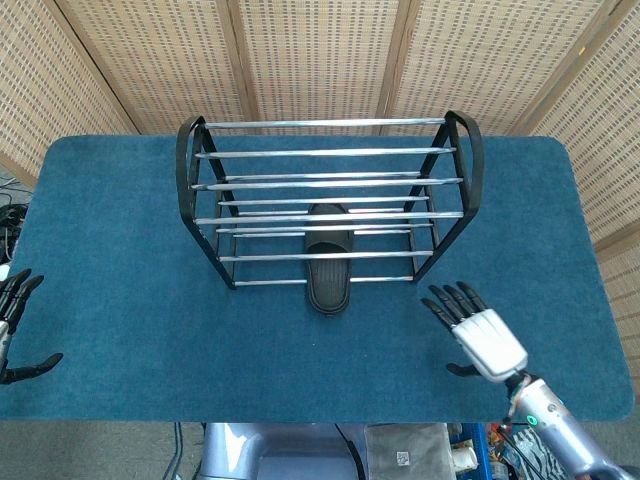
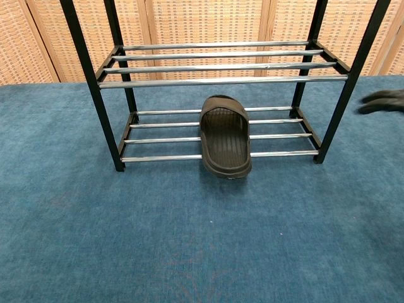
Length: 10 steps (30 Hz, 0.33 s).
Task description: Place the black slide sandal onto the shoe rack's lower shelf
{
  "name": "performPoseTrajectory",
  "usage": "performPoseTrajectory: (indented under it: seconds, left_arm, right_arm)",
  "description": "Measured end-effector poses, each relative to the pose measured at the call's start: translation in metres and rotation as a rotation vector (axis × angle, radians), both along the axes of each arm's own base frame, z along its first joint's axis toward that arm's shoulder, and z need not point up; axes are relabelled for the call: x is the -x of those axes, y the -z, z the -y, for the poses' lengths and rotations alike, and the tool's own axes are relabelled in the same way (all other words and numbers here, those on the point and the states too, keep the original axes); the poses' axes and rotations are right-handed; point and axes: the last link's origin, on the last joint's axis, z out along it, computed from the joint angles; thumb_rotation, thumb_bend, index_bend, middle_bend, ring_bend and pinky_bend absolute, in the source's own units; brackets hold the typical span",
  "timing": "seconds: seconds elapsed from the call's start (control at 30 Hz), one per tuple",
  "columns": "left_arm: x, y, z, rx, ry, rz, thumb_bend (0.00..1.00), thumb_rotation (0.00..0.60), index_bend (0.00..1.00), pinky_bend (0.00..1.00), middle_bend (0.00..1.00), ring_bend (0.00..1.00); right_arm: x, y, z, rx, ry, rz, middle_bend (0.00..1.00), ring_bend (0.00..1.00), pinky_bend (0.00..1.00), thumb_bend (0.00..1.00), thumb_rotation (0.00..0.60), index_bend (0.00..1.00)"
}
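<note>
The black slide sandal [image 1: 329,258] [image 2: 225,136] lies on the lower shelf bars of the black shoe rack [image 1: 205,196] [image 2: 101,113], its heel end hanging over the front bar. My right hand [image 1: 474,330] is down at the front right of the table, well clear of the rack, fingers spread and holding nothing. In the chest view only its dark fingertips [image 2: 382,101] show at the right edge. My left hand [image 1: 14,320] sits at the far left edge, fingers apart and empty.
The rack stands mid-table on blue carpet-like cloth [image 1: 130,300]. Its upper shelf bars [image 2: 221,63] are bare. Wicker screens [image 1: 320,50] close off the back.
</note>
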Motion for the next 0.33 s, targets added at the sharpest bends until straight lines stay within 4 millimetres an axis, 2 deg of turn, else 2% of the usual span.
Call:
performPoseTrajectory:
  seconds: [0.2, 0.33]
  left_arm:
    - [-0.002, 0.003, 0.007, -0.026, 0.010, -0.032, 0.17, 0.600, 0.00, 0.00, 0.00, 0.00]
    - [-0.003, 0.007, 0.010, -0.029, 0.008, -0.044, 0.17, 0.600, 0.00, 0.00, 0.00, 0.00]
  right_arm:
    - [0.029, -0.043, -0.032, 0.178, 0.237, 0.112, 0.00, 0.00, 0.00, 0.00, 0.600, 0.00]
    - [0.034, -0.061, -0.035, 0.262, 0.296, 0.171, 0.00, 0.00, 0.00, 0.00, 0.600, 0.00]
